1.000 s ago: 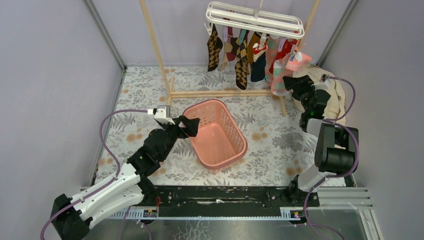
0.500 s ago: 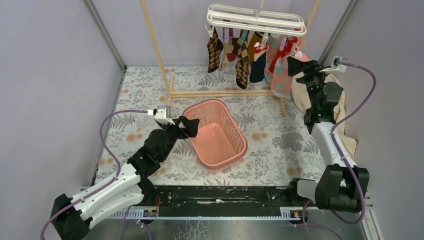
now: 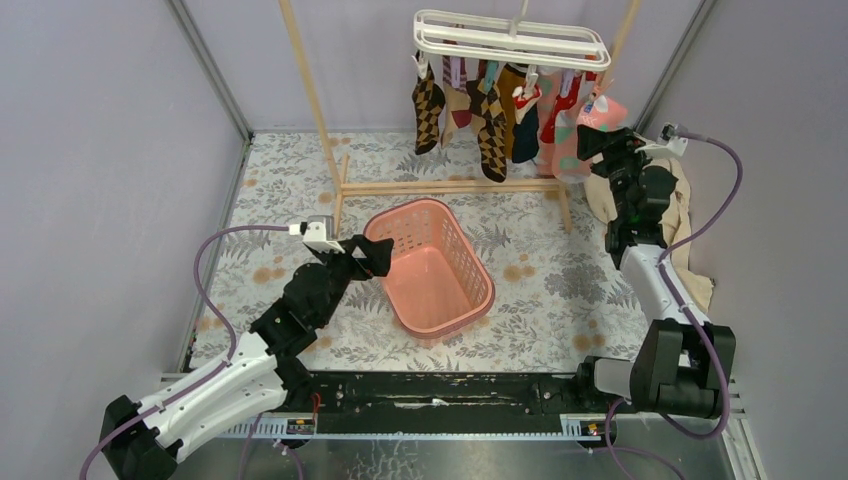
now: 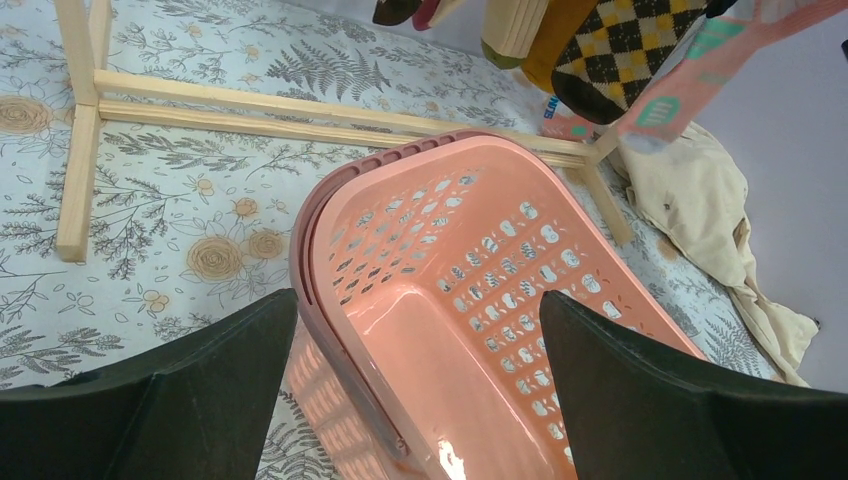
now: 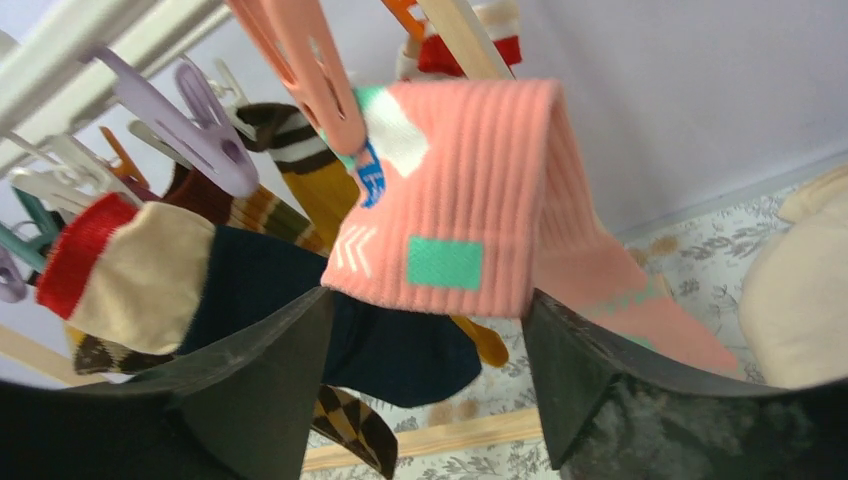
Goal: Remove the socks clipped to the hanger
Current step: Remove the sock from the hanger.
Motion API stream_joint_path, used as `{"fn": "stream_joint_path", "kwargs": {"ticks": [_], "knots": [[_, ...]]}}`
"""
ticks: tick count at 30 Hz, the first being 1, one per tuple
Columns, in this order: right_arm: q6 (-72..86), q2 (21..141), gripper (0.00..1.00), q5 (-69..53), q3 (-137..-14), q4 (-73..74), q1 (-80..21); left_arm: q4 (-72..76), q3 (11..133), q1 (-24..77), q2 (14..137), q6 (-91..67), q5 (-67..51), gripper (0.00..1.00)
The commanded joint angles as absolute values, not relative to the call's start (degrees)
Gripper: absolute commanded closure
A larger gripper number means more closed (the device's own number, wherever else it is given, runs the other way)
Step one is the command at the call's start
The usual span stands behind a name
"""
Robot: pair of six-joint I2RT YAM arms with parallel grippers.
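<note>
My right hand [image 3: 598, 141], raised at the right end of the white hanger [image 3: 510, 40], stands open. Its fingers [image 5: 250, 400] lie on either side of the cuff of a pink sock [image 5: 470, 200], which hangs from an orange clip [image 5: 300, 60]. The other socks [image 3: 488, 110] hang clipped beneath the hanger. My left hand [image 3: 378, 256], jaws wide apart, hovers at the rim of the pink basket [image 3: 400, 208] on the desk [image 3: 560, 270].
</note>
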State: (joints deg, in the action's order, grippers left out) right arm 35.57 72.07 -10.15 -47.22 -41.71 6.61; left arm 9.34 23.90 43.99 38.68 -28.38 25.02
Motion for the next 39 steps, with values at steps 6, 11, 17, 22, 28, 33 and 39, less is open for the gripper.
{"fn": "stream_joint_path", "kwargs": {"ticks": [6, 11, 17, 22, 28, 33, 39], "knots": [[35.7, 72.4, 0.26, -8.0, -42.6, -46.9, 6.9, 10.1, 23.1, 44.3, 38.6, -28.1, 26.8, 0.01], [34.7, 71.2, 0.08, -1.6, -36.2, -45.6, 7.0, 10.4, 23.2, 44.2, 38.9, -28.3, 26.3, 0.01], [36.2, 78.2, 0.06, -0.4, -32.2, -53.9, 7.5, 10.7, 23.0, 44.2, 39.2, -28.6, 25.7, 0.01], [36.7, 89.6, 0.07, -3.6, -34.5, -65.6, 7.7, 10.9, 22.9, 44.2, 39.1, -28.7, 25.2, 0.01], [34.3, 98.9, 0.09, -6.5, -41.3, -68.9, 7.7, 11.6, 22.1, 44.3, 39.0, -28.9, 25.0, 0.01], [32.1, 101.5, 0.08, -6.7, -44.0, -69.2, 7.7, 12.7, 22.0, 44.2, 40.2, -28.7, 24.7, 0.01], [34.6, 103.3, 0.34, -13.2, -43.4, -75.6, 7.7, 13.4, 21.8, 44.3, 40.8, -28.6, 24.1, 0.01]]}}
